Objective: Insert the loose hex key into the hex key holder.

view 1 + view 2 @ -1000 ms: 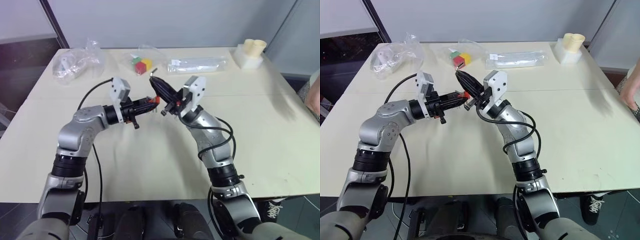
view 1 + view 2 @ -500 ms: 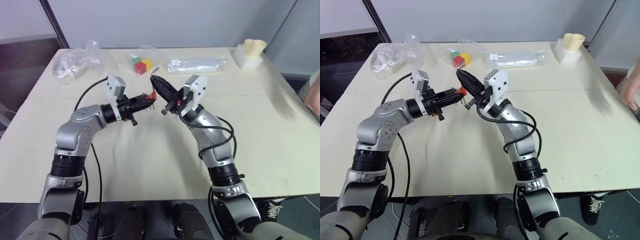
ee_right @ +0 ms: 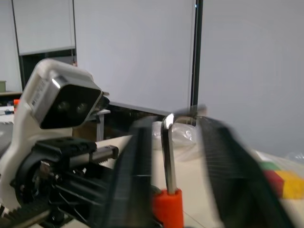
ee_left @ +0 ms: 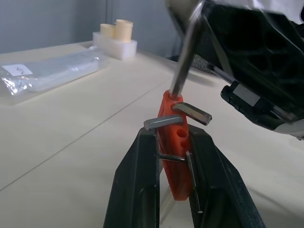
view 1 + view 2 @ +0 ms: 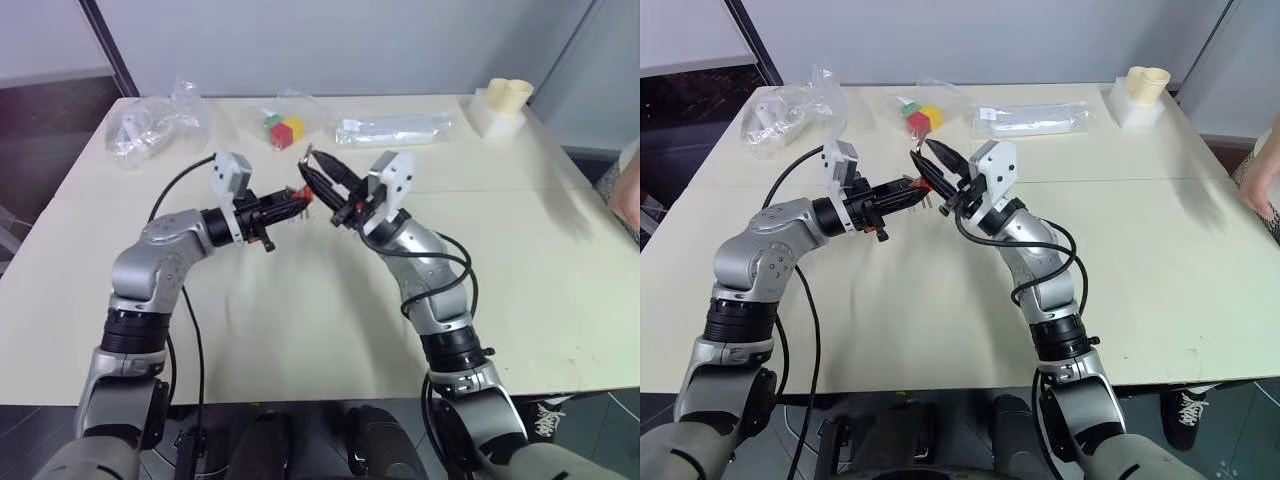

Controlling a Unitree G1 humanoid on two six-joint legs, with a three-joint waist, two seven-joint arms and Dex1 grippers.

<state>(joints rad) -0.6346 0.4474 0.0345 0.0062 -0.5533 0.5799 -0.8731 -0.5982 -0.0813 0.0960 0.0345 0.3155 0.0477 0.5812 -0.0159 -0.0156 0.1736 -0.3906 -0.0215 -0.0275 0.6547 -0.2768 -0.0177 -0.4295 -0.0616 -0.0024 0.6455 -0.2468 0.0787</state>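
The red-orange hex key holder [image 4: 172, 142] is held level above the table, my left gripper [image 4: 173, 137] shut on its sides. The loose hex key [image 3: 167, 156], a thin grey rod with a bent top, stands upright with its lower end in the holder [image 3: 167, 209]. My right gripper [image 3: 175, 121] points up and to the left, meeting the left gripper [image 5: 295, 197] over the middle of the table. Its fingers [image 3: 135, 156] stand open on either side of the key, apart from it. In the head views the right gripper [image 5: 318, 172] sits just above the holder [image 5: 303, 192].
At the back of the cream table [image 5: 300, 330] lie a crumpled clear bag [image 5: 155, 125], a bag of coloured toy cubes [image 5: 281, 130], a long clear packet [image 5: 395, 128] and a cream foam block with cups [image 5: 503, 105]. A person's hand [image 5: 628, 195] shows at the right edge.
My right gripper's fingers, shut on the hex key before, have spread apart and let it go. The key stays standing in the holder. The left gripper keeps its grip.
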